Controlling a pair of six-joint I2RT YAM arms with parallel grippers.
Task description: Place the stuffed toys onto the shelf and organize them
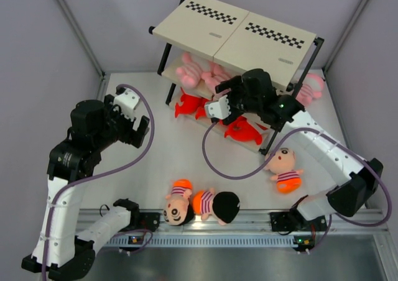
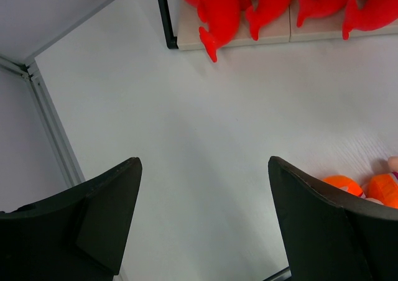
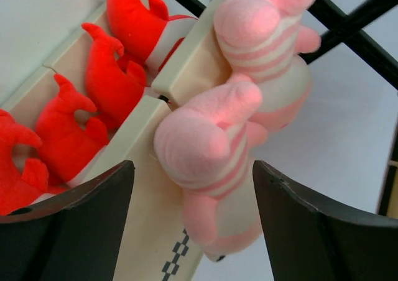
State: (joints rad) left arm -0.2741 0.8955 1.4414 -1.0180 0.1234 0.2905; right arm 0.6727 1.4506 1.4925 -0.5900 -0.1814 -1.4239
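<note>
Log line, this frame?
left gripper: open | right gripper: open at two pale pink striped plushes on black-framed cream shelf | three peach black-haired boy dolls: on table

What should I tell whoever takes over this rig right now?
Left hand open and empty above the white table. Right hand open at the middle tier of the black-framed, cream-board shelf, gripping nothing. Two pale pink plush animals lie on that tier; a third shows by the shelf's right end. Red plush toys lie on the bottom tier. Left to do: that third pink plush and three peach boy dolls in striped shirts, all on the table.
</note>
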